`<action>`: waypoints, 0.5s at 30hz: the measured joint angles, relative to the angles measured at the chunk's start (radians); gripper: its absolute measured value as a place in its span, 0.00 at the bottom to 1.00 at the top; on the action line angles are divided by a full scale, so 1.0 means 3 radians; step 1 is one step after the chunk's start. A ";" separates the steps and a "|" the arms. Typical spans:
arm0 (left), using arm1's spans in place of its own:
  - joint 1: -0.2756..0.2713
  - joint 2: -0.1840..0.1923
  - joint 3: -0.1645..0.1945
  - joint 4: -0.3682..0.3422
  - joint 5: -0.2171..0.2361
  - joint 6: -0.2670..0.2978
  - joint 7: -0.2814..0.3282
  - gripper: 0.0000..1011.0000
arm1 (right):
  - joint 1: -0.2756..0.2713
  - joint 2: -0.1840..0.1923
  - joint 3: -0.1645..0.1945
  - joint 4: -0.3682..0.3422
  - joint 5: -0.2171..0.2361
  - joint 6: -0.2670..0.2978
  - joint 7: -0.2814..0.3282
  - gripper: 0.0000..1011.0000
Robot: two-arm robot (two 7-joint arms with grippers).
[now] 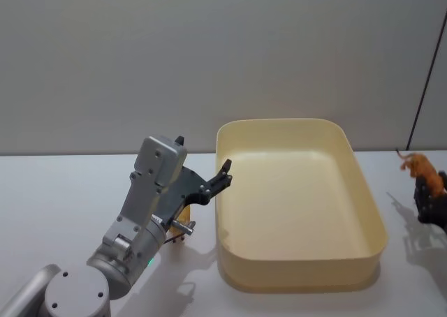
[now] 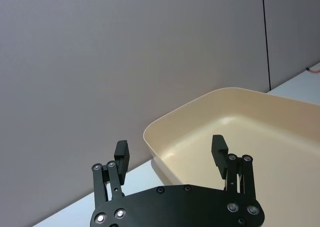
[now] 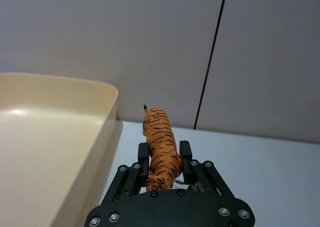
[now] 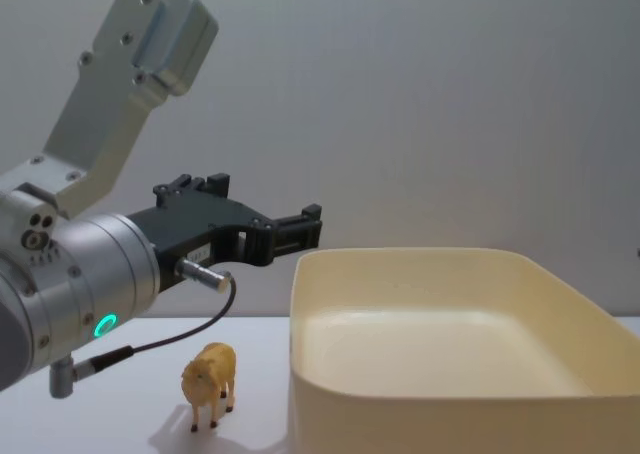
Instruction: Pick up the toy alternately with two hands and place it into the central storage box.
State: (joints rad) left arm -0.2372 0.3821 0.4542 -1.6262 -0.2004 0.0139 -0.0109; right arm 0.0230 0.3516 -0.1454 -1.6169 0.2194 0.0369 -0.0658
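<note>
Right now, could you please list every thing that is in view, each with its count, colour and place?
storage box: one, pale cream-yellow, in the middle of the table.
tiger toy: one, orange with black stripes, held off the table to the right of the box.
small animal toy: one, tan-yellow, standing on the table just left of the box.
table: one, white, under the box and the standing toy.
wall: one, grey, behind the table.
left gripper: one, black, open, raised by the box's left rim, above the small animal toy.
right gripper: one, black, shut on the tiger toy, to the right of the box.
</note>
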 joint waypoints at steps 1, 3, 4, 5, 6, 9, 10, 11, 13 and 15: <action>0.0000 0.0000 0.0000 0.0000 0.0000 0.0000 0.0000 0.99 | 0.0016 -0.0008 -0.0001 -0.0006 -0.0008 -0.0015 0.0000 0.34; 0.0000 0.0000 0.0000 0.0000 0.0000 0.0000 0.0000 0.99 | 0.0040 -0.0021 -0.0004 -0.0013 -0.0028 -0.0048 0.0004 0.34; 0.0000 0.0000 0.0000 0.0000 0.0000 0.0000 0.0000 0.99 | 0.0066 -0.0036 -0.0011 -0.0017 -0.0044 -0.0072 0.0019 0.34; 0.0000 0.0000 0.0000 0.0000 0.0000 0.0000 0.0000 0.99 | 0.0085 -0.0047 -0.0017 -0.0018 -0.0053 -0.0084 0.0030 0.34; 0.0000 0.0000 0.0000 0.0000 0.0000 0.0000 0.0000 0.99 | 0.0113 -0.0066 -0.0027 -0.0019 -0.0068 -0.0099 0.0055 0.34; 0.0000 0.0000 0.0000 0.0000 0.0000 0.0000 0.0000 0.99 | 0.0180 -0.0113 -0.0055 -0.0010 -0.0105 -0.0118 0.0131 0.34; 0.0000 0.0000 0.0000 0.0000 0.0000 0.0000 0.0000 0.99 | 0.0180 -0.0113 -0.0055 -0.0010 -0.0105 -0.0118 0.0131 0.34; 0.0000 0.0000 0.0000 0.0000 0.0000 0.0000 0.0000 0.99 | 0.0218 -0.0140 -0.0072 0.0005 -0.0121 -0.0119 0.0169 0.34; 0.0000 0.0000 0.0000 0.0000 0.0000 0.0000 0.0000 0.99 | 0.0272 -0.0182 -0.0100 0.0031 -0.0146 -0.0118 0.0229 0.34; 0.0000 0.0000 0.0000 0.0000 0.0000 0.0000 0.0000 0.99 | 0.0339 -0.0237 -0.0133 0.0068 -0.0178 -0.0103 0.0300 0.34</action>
State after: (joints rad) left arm -0.2372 0.3821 0.4542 -1.6262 -0.2004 0.0138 -0.0109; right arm 0.1246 0.2805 -0.1852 -1.5965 0.1660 0.0060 0.0243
